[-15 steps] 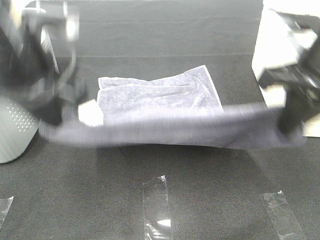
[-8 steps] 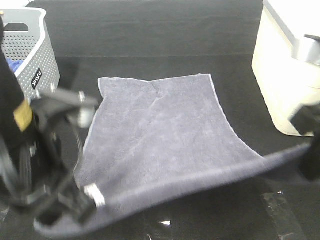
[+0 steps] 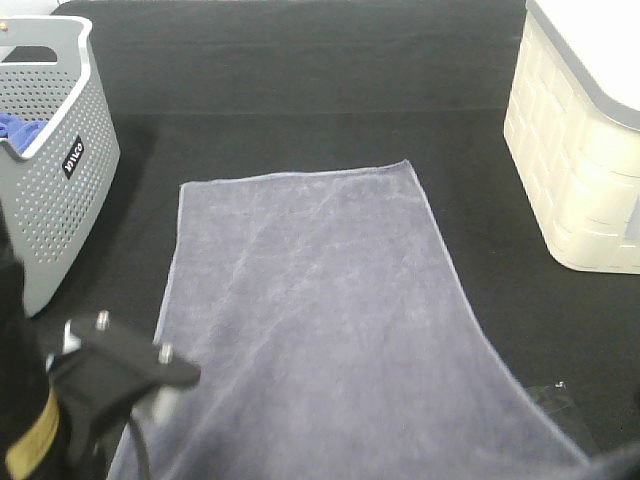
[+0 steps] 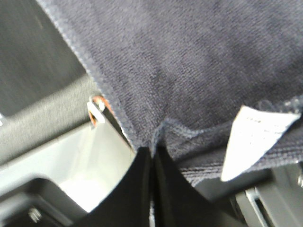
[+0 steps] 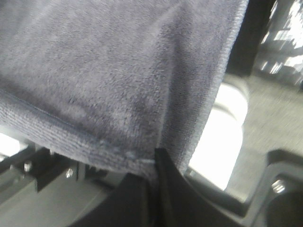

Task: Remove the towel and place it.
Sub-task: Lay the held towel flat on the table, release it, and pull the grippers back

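Between the grey perforated basket [image 3: 60, 200] and the cream container [image 3: 580, 160], the towel [image 3: 320, 300] lies spread on the black desk [image 3: 300, 80]. Its long axis runs from the far side toward the robot. The far short hem is flat and the near corners are held. The left end effector [image 4: 152, 151] is clenched on the hem beside the white label [image 4: 255, 137]; the right end effector [image 5: 155, 156] pinches the other corner. I judge both should go down together, with the near hem taut, and let go only once it rests flat.
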